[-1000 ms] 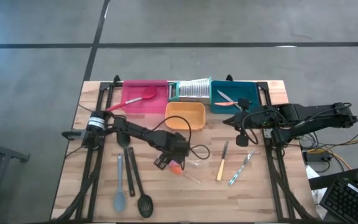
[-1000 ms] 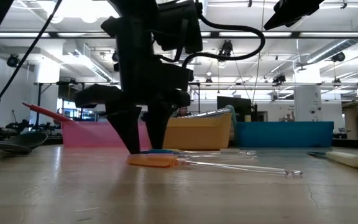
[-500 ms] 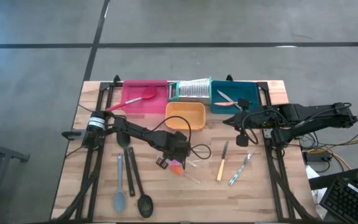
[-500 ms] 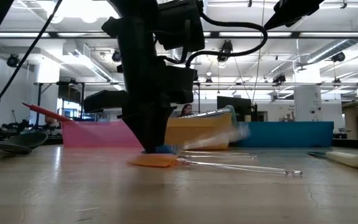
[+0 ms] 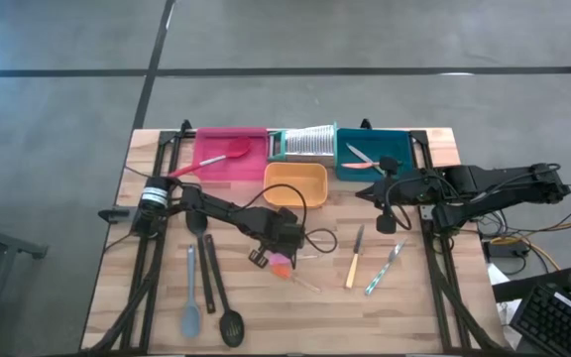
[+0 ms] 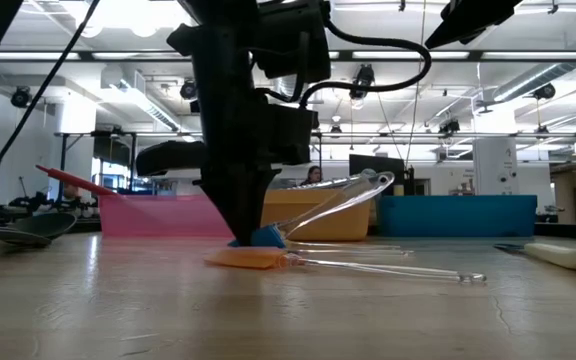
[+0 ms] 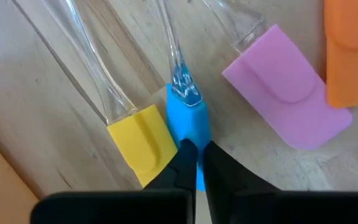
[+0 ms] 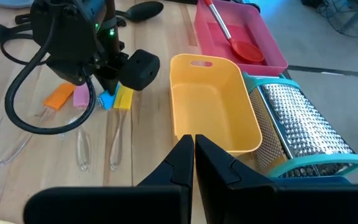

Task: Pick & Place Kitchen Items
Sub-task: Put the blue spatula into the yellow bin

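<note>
Several tiny spatulas with clear handles lie at the table's middle: yellow head (image 7: 143,140), blue head (image 7: 188,121), pink head (image 7: 288,93), orange head (image 7: 350,56). My left gripper (image 7: 196,165) points down over them, shut on the blue one (image 6: 266,237). The orange one (image 6: 243,258) lies flat on the wood beside it. My right gripper (image 8: 193,155) is shut on nothing and hovers near the teal tray (image 5: 375,159). My left gripper pinches the blue head at its free end (image 7: 190,138) between its two fingertips, coming from above and pointing down. The head stays low by the table while the clear handle (image 6: 338,205) slants up and away. I cannot tell whether the head touches the wood.
Pink tray (image 5: 251,149) with a red spoon (image 5: 216,159), a ribbed grater (image 5: 305,142) and an orange tray (image 5: 296,183) stand at the far edge. A grey-blue spoon (image 5: 190,297) and a black slotted spoon (image 5: 221,297) lie near left; two knives (image 5: 353,260) lie right of the middle.
My left gripper has shut on the blue spatula's head, which stood between its open fingers a second ago. The spatula has tipped: its clear handle has swung up off the table while the head stays low.
</note>
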{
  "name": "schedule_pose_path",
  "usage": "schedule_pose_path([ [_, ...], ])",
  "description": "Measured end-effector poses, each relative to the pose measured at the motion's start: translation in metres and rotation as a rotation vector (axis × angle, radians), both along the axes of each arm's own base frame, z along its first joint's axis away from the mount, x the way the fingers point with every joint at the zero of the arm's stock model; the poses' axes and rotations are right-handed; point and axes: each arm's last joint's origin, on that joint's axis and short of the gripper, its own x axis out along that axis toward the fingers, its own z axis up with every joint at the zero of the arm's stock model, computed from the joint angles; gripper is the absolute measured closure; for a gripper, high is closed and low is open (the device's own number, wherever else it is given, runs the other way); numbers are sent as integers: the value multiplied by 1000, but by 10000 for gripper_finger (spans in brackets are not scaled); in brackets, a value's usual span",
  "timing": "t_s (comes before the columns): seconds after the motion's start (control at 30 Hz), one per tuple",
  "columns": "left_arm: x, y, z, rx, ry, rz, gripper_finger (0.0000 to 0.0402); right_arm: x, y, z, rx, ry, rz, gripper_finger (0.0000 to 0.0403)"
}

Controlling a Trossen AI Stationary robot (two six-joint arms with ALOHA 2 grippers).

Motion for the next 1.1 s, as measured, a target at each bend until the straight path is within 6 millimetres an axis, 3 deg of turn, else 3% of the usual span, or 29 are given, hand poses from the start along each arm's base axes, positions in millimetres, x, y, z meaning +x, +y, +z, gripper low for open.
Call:
schedule_pose_path([
  [0.2, -2, 0, 27, -15, -55, 11, 390, -1, 0, -1, 3, 17, -3, 394],
  [0.37, -3, 0, 32, -1, -30, 12, 390, -1, 0, -2, 4, 18, -3, 394],
  [0.7, -1, 14, 53, 243, -53, 59, 390, -1, 0, -2, 4, 17, -3, 394],
  [0.9, 7, 40, 68, 364, -114, 177, 390, -1, 0, -2, 4, 17, -2, 394],
  [1.1, 11, 74, 82, 364, -160, 306, 390, -1, 0, -2, 4, 17, -2, 394],
])
